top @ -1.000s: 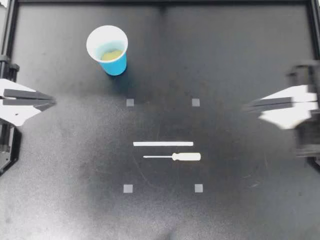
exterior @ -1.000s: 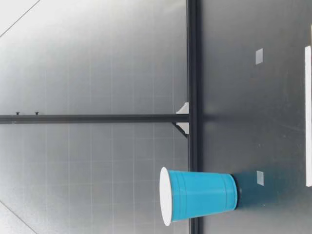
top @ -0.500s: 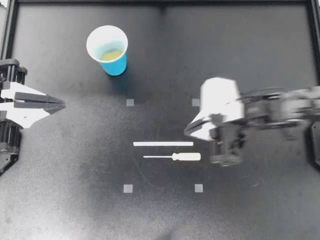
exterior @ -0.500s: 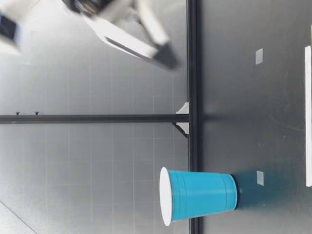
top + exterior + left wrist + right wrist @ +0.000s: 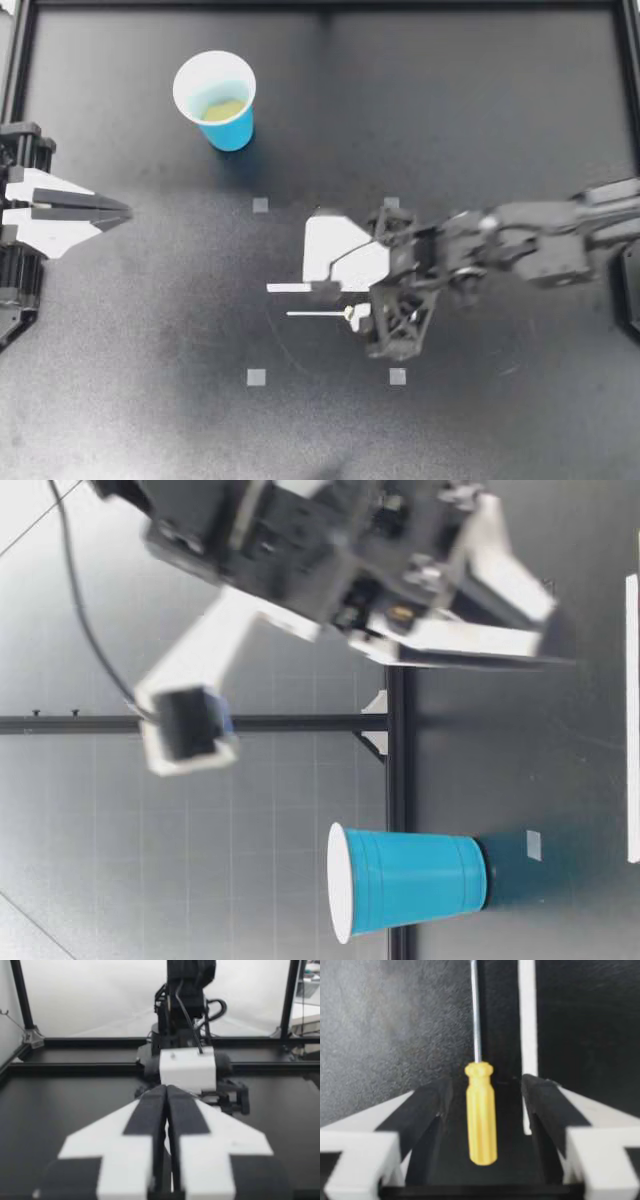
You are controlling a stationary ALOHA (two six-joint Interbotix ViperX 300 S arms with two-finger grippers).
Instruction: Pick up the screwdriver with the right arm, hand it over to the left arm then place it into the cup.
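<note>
Yellow handle: the screwdriver (image 5: 320,314) lies flat on the table (image 5: 480,120). Its handle sits between the fingers of my right gripper (image 5: 345,310). The right wrist view (image 5: 481,1110) shows a gap on each side, so the jaws are spread and nothing is grasped.
Shaft: runs straight ahead past my fingertips, uncovered.
White strip (image 5: 290,288): parallel to the screwdriver, just beside it. In the wrist view (image 5: 527,1020) its near end meets the inner edge of one finger; touching or passing under, I cannot tell. Least room on that side.
Other side of handle: bare mat.
Square markers (image 5: 257,377): flat on the mat around the work spot.
Left gripper (image 5: 122,211): at the table's left edge, well apart from the screwdriver. Its fingers (image 5: 150,1110) are pressed together on nothing. Bare table between it and the shaft tip.
Cup (image 5: 225,110): blue, upright, mouth open, on the far-left part of the table, well apart from both grippers. The low view (image 5: 410,880) shows it standing free.
Frame rail (image 5: 450,4): black, bounds the far edge.
Change, right arm: 1.0 s ago it was at the right edge, 0.5 s ago right of the handle, now over it.
Change, left gripper: crept slightly inward.
Unmoved: screwdriver, strip, cup.
</note>
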